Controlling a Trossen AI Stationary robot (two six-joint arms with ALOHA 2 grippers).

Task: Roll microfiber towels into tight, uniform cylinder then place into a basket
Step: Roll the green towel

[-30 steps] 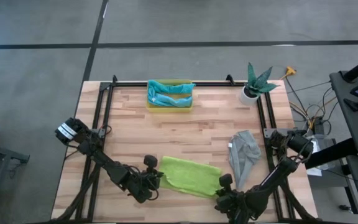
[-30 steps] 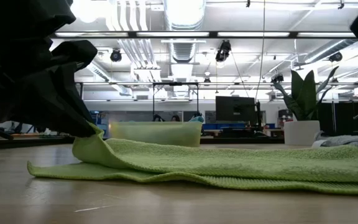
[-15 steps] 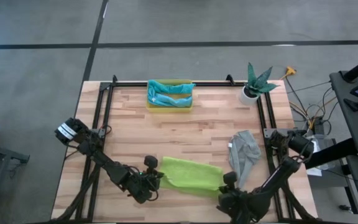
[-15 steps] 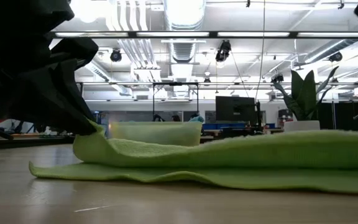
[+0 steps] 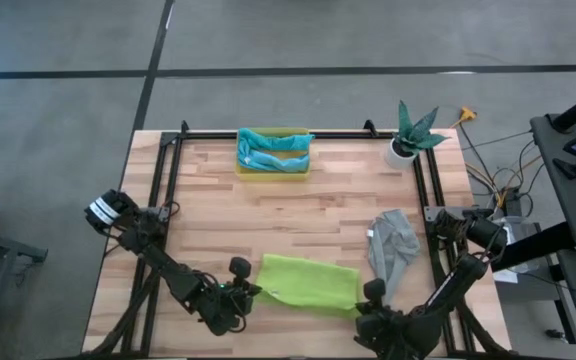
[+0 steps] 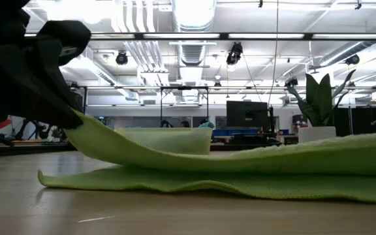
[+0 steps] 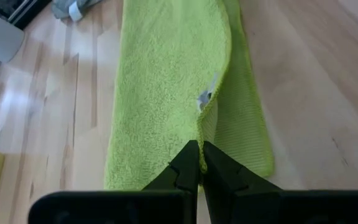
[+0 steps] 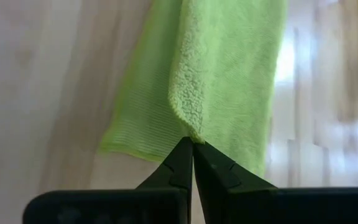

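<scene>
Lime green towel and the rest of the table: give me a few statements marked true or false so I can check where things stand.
1. Both grippers are shut on the lime green towel. True: the left gripper and the right gripper each pinch one edge of it.
2. The lime green towel is already rolled into a cylinder. False: it lies folded over, the upper layer lifted above the lower one.
3. The basket holds teal cloth. True.
4. The grey towel lies in the basket. False: it lies crumpled on the table, by the right arm.
5. The plant pot stands at the table's near left corner. False: it stands at the far right corner.
</scene>
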